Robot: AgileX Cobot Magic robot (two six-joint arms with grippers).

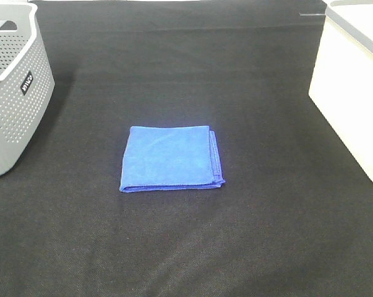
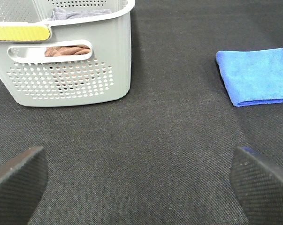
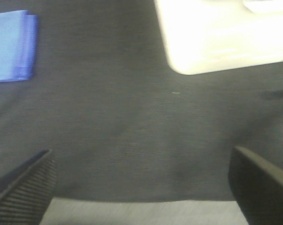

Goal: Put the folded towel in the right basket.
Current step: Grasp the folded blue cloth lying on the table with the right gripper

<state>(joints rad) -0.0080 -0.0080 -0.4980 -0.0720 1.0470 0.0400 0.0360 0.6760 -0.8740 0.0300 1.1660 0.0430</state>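
Observation:
A folded blue towel (image 1: 171, 158) lies flat on the black table, near the middle. It also shows in the left wrist view (image 2: 256, 76) and in the right wrist view (image 3: 12, 46). The right basket (image 1: 353, 86) is white and stands at the right edge; it also shows in the right wrist view (image 3: 221, 35). Neither gripper shows in the exterior high view. My left gripper (image 2: 139, 187) is open and empty, well short of the towel. My right gripper (image 3: 143, 185) is open and empty, between the towel and the white basket.
A grey perforated basket (image 1: 16, 93) stands at the left edge. In the left wrist view it (image 2: 71, 70) holds brown and grey cloth. The black table cloth (image 1: 186, 247) covers the whole surface.

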